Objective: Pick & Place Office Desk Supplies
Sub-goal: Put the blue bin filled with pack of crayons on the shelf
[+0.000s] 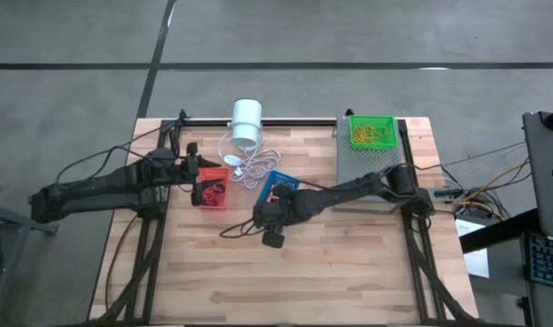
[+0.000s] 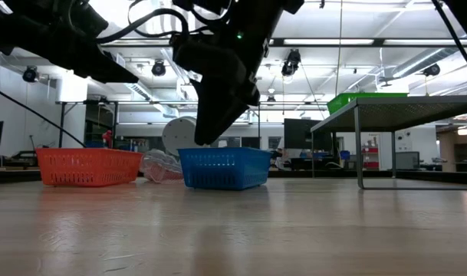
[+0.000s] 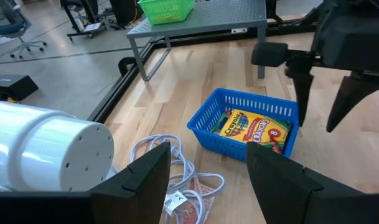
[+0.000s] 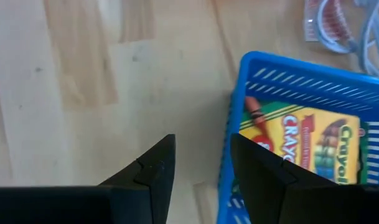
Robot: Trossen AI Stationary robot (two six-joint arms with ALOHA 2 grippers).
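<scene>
Catching the near wall of the small blue rectangular plastic basket (image 4: 289,81) looks the likeliest slip: the right gripper (image 4: 201,168) hangs with its jaws spread and empty astride that wall's outer edge, one finger over bare wood beside the basket, the other over the rim. Any drop or sideways pull from there could snag the light latticed wall and drag or tip the basket, spilling the yellow-green cardboard crayon box (image 3: 251,127) that lies flat inside it.

That box nearly fills the basket floor, printed face up. The basket itself sits level on the pale wooden bench (image 1: 349,263).

Beside the blue basket, toward the left arm, lie a white coiled cord (image 3: 177,180) and a white cylinder (image 1: 247,121); past them stands a red-orange plastic basket (image 1: 212,189) with small bands in it. The left gripper (image 3: 208,180) hovers at that red-orange basket, jaws spread and empty; a careless swing could hook the cord.

On the other side of the blue basket, well apart, a green plastic basket (image 1: 372,131) rests on a grey perforated metal tray (image 1: 371,162).
</scene>
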